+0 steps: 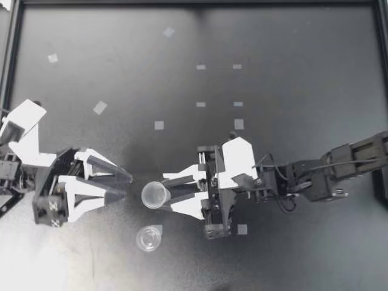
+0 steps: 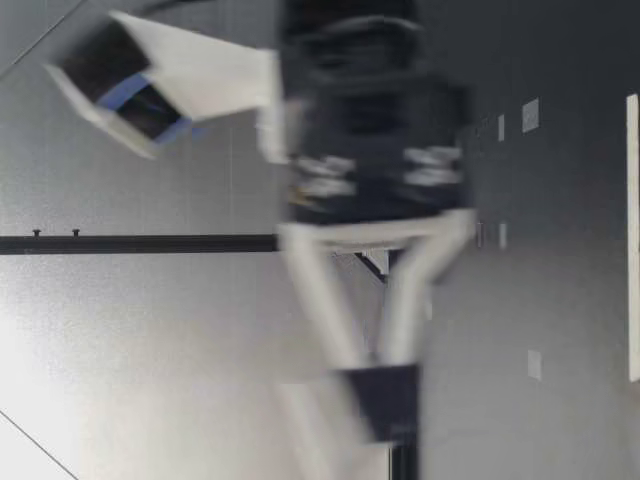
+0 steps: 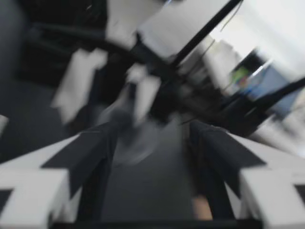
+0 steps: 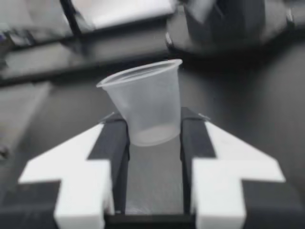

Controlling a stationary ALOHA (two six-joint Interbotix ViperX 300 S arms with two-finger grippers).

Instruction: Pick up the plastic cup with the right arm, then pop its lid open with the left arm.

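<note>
Right tool (image 1: 168, 193) grips the clear plastic cup (image 1: 156, 195) by its base, leaving the rim free toward the left tool (image 1: 127, 186), which gapes empty just beside that cup.

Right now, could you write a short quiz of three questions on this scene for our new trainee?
1. True or false: my right claw is shut on a clear cup.
2. Choose one: my left claw is A) open and empty, B) shut on a cup, C) shut on a piece of tape.
3. Fill the blank: the top view shows ___ clear cups.
Key: 1 true; 2 A; 3 two, the held one and a second cup standing on the table.
</note>
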